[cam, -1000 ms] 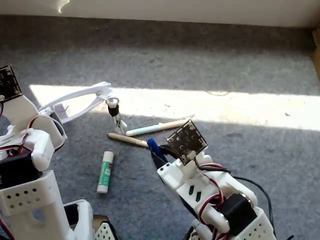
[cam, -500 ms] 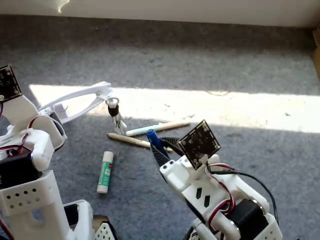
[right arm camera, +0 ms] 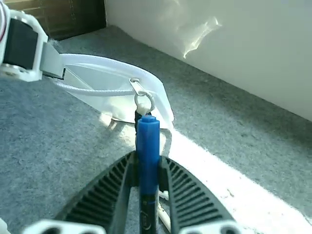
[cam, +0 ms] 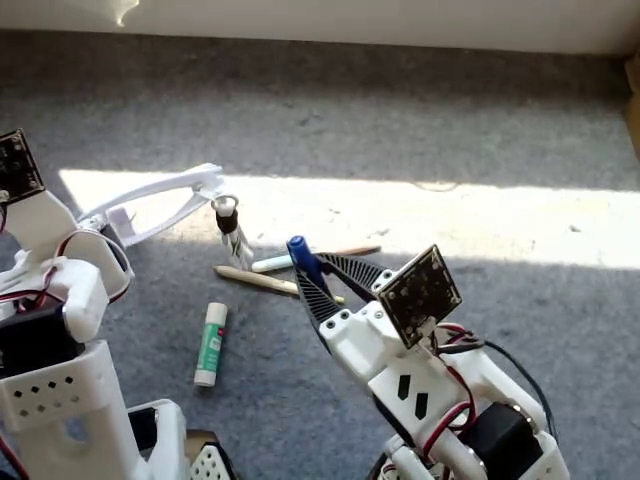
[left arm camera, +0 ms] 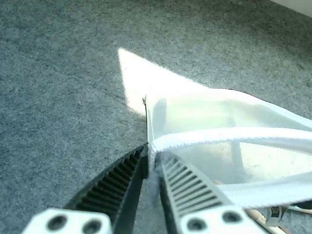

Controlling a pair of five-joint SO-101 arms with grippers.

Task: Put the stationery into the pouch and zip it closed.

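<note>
My right gripper (cam: 312, 272) (right arm camera: 146, 162) is shut on a blue marker (cam: 298, 254) (right arm camera: 147, 134), held off the carpet and pointing at the pouch. The white translucent pouch (cam: 160, 205) (right arm camera: 109, 80) (left arm camera: 219, 124) hangs open, with its zipper pull (cam: 227, 214) (right arm camera: 143, 103) dangling just in front of the marker tip. My left gripper (left arm camera: 152, 163) is shut on the pouch's edge at the end away from the pull. On the carpet lie a green and white glue stick (cam: 211, 343), a wooden pencil (cam: 262, 280) and a pale pen (cam: 270, 263).
Grey carpet (cam: 450, 120) covers the floor, crossed by a bright sunlit band (cam: 480, 220). A white wall (right arm camera: 229, 44) runs along the far side. The left arm's white body (cam: 50, 330) fills the near left corner.
My right gripper has risen and swung away from me with the blue marker, whose tip now lies nearer the pouch's zipper pull. The left arm and pouch have stayed still.
</note>
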